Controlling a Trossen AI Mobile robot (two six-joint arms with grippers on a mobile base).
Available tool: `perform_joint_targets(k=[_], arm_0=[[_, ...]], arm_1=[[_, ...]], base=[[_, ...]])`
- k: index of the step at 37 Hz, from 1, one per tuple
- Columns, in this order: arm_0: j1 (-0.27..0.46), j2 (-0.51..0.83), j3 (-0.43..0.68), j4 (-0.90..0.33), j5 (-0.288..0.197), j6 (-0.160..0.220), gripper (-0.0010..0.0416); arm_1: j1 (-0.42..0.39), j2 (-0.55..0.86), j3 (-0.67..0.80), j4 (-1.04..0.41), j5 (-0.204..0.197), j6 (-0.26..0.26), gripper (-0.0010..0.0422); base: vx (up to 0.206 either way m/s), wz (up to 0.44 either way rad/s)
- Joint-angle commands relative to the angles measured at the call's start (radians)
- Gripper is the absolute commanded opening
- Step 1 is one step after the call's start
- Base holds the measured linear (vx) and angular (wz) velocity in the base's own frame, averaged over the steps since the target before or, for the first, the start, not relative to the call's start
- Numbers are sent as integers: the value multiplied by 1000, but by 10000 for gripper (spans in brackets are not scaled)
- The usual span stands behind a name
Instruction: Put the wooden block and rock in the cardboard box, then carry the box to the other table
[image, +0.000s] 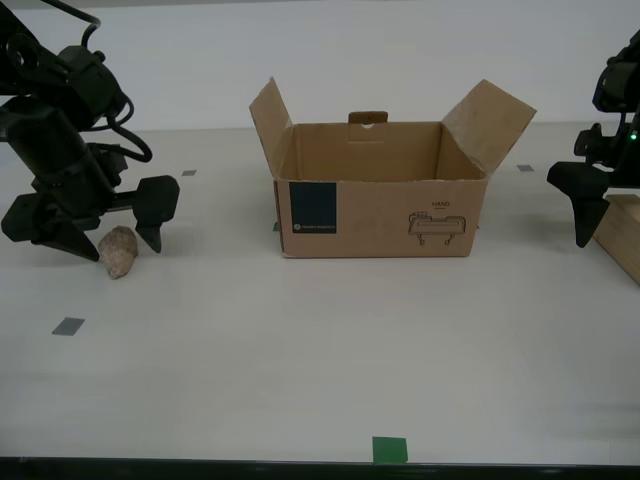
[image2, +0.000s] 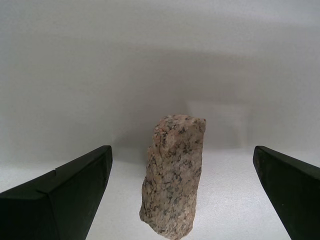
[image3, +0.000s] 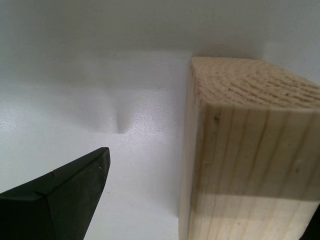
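The cardboard box (image: 385, 215) stands open in the middle of the table, flaps up, with nothing visible inside. The speckled rock (image: 118, 252) lies at the exterior view's left, and my second gripper (image: 116, 244) stands open astride it. In the second wrist view the rock (image2: 172, 175) sits between the dark fingers (image2: 65, 195), touching neither. At the exterior view's right edge, part of the wooden block (image: 625, 240) shows, with my first gripper (image: 608, 232) open around it. The block (image3: 250, 150) fills one side of the first wrist view, and one finger (image3: 60, 200) stands apart from it.
The off-white table (image: 300, 350) bears grey tape squares (image: 68, 326) and a green tape square (image: 390, 450) at its front edge. A pale wall rises behind the box.
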Motion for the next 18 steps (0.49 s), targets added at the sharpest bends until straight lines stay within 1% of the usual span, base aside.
perform_joint_targets(k=[1, 9, 14, 18], arm_0=[[1, 0, 0, 0, 0, 1, 390], [2, 0, 0, -1, 0, 1, 389], [4, 0, 0, -2, 0, 1, 389], [5, 0, 0, -3, 0, 1, 390]], arm_1=[[-2, 1, 0, -2, 1, -7, 387], [-2, 1, 0, -2, -8, -7, 387], [-2, 1, 0, -3, -27, -7, 387], [-2, 1, 0, -3, -28, -7, 387]], base=[[0, 0], [0, 0], [0, 0], [0, 0]])
